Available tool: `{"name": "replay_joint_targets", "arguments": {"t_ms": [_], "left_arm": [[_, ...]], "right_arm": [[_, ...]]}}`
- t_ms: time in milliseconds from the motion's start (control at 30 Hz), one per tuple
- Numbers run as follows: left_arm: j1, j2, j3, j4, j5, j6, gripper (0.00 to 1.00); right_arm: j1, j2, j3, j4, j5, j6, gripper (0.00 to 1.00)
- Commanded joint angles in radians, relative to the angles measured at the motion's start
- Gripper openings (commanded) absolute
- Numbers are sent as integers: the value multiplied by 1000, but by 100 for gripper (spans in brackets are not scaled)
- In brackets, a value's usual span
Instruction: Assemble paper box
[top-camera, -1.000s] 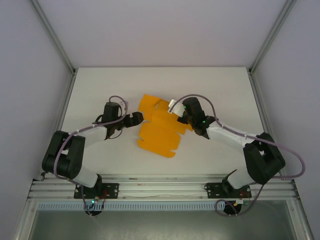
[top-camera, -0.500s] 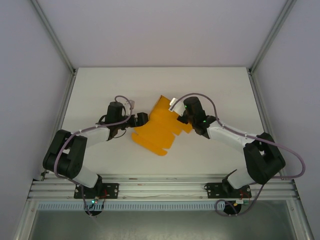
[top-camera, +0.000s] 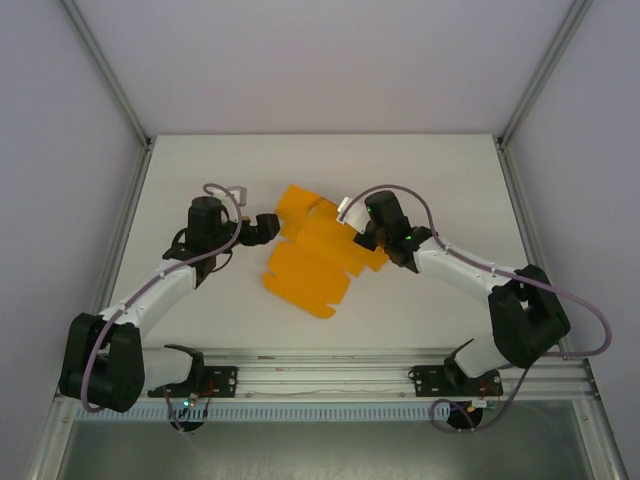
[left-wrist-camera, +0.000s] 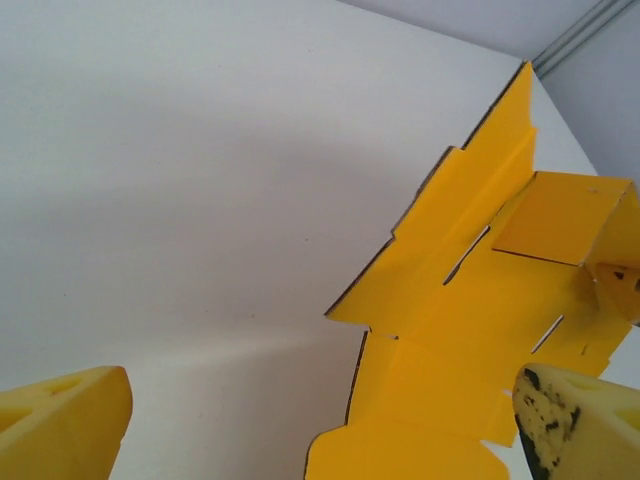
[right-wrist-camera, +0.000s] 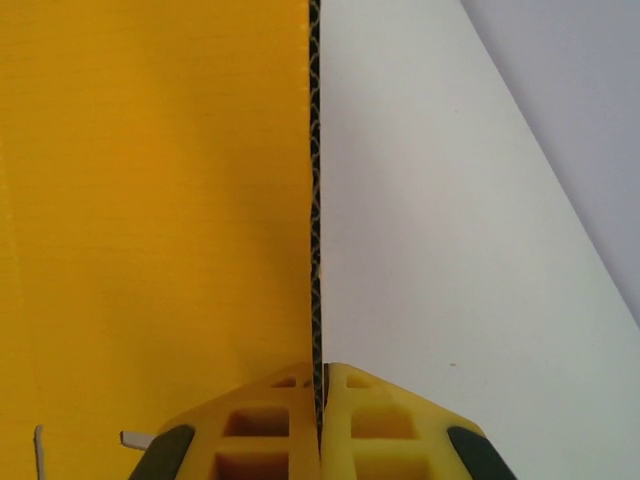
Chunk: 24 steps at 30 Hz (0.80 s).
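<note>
Paper box (top-camera: 310, 268) lies mostly flat, edge clamped between right jaws.

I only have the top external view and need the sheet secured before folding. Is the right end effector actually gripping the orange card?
Observer: Yes. In the right wrist view the right end effector is shut on the paper box, pinching its cut edge.
Operator: Is the left one touching the card?
Observer: No. The left end effector is wide open and empty; the card lies ahead of it, apart.
Operator: Any flap up yet?
Observer: In the left wrist view one panel stands folded up from the sheet.
</note>
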Motion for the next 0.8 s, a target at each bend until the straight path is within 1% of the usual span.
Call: {"name": "replay_joint_targets", "arguments": {"t_ms": [0,33,100,167,300,400,433,500,633,667,767], "left_arm": [[-4,63,21,10,28,34,86],[-4,91,41,9,39,33,82],[-5,146,79,7,62,28,65],[-9,184,102,34,79,16,53],[-10,253,133,139,147,-40,49],[-13,304,163,127,119,-57,35],[-13,321,174,115,119,-56,32],[-16,347,185,110,145,-57,30],[-43,359,184,82,150,-27,32],[-44,353,177,82,158,-20,33],[-47,310,133,105,214,-8,43]], "right_arm": [[-5,-2,27,-12,-48,20,0],[-6,-4,26,-11,-53,19,0],[-5,-10,28,-15,-59,21,0],[-4,-15,27,-24,-76,19,0],[-2,-22,22,-30,-101,20,0],[-3,-43,5,-1,-115,28,0],[-1,-52,1,3,-124,28,0],[-3,-61,1,2,-126,28,0],[-2,-70,-3,17,-115,34,0],[-3,-68,-2,18,-111,36,0],[-6,-58,3,20,-83,41,0]]}}
